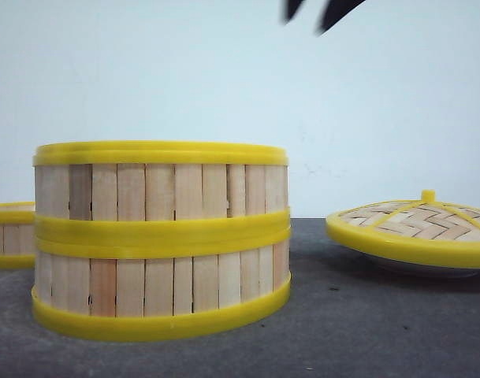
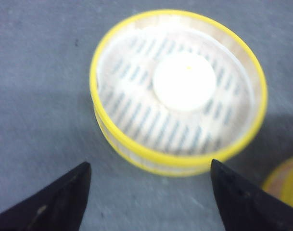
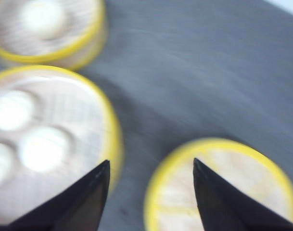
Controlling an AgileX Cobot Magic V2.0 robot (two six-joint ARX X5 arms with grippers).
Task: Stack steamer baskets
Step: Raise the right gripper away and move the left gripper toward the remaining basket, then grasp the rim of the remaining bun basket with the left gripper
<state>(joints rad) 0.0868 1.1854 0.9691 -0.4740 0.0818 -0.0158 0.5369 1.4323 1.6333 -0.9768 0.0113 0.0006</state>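
Yellow rims ring every steamer basket on the grey worktop (image 1: 366, 331); two baskets sit one on top of the other, making a stack (image 1: 161, 240) near the front edge, left of the middle; the top basket (image 1: 161, 185) rests straight on the bottom basket (image 1: 161, 279), rim on rim; a third basket (image 1: 9, 235) stands alone farther back at the left edge, partly cut off in the front view; the left wrist view shows it (image 2: 179, 91) with one round white bun (image 2: 184, 81) inside; the woven lid (image 1: 417, 228) with its yellow knob lies over on the right side, sitting on something pale that I cannot make out; the left pincer (image 2: 148, 199) hangs above the worktop just beside the lone basket, its jaws spread wide, holding nothing; the right pincer (image 3: 151, 197) hangs between the stack (image 3: 50, 144) and the lid (image 3: 223, 187), jaws wide apart too, holding nothing; white buns (image 3: 43, 149) lie in the top basket; that picture is blurry.
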